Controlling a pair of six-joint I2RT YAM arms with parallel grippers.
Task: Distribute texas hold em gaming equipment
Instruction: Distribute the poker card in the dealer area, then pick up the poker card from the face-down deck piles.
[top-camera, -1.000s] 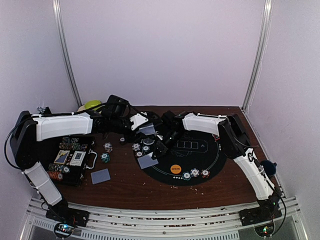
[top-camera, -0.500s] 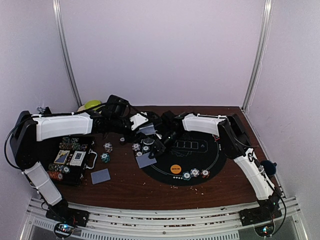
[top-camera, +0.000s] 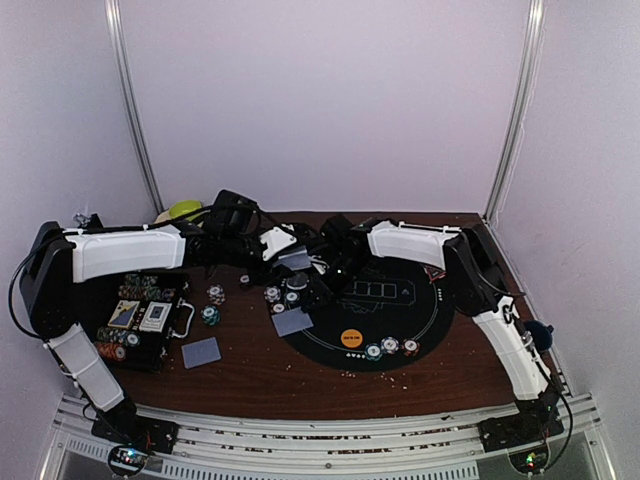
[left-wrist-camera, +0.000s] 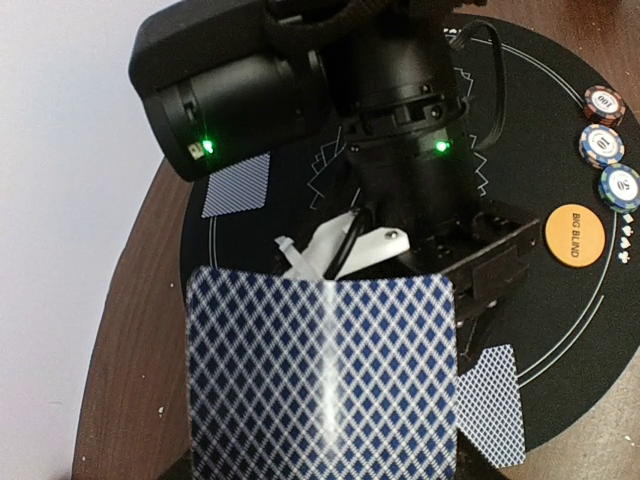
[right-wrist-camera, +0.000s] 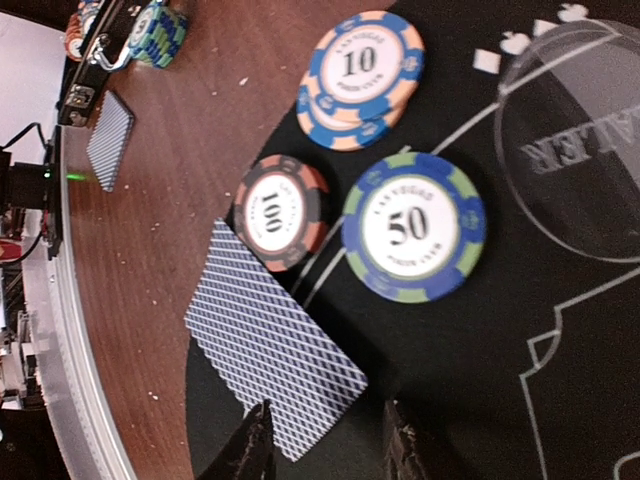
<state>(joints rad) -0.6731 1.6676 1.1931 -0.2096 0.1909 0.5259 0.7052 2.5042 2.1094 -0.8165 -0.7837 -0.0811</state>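
Left claw (top-camera: 288, 256): closed on a blue-backed card (left-wrist-camera: 322, 375), held flat above mid-worktop, likely ready to deal | Right claw (right-wrist-camera: 328, 445): fingers apart, empty, hovering over a dealt card (right-wrist-camera: 275, 350) beside chips (right-wrist-camera: 413, 225) on the black mat (top-camera: 400, 325), towards the left edge.

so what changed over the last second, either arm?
The right gripper drew back toward the far side, off the card at the left edge of the mat. Its jaws are open and the card lies flat. I cannot tell whether it let go in this span. The left gripper stayed put, shut on its own card. The chips and orange button are unchanged.
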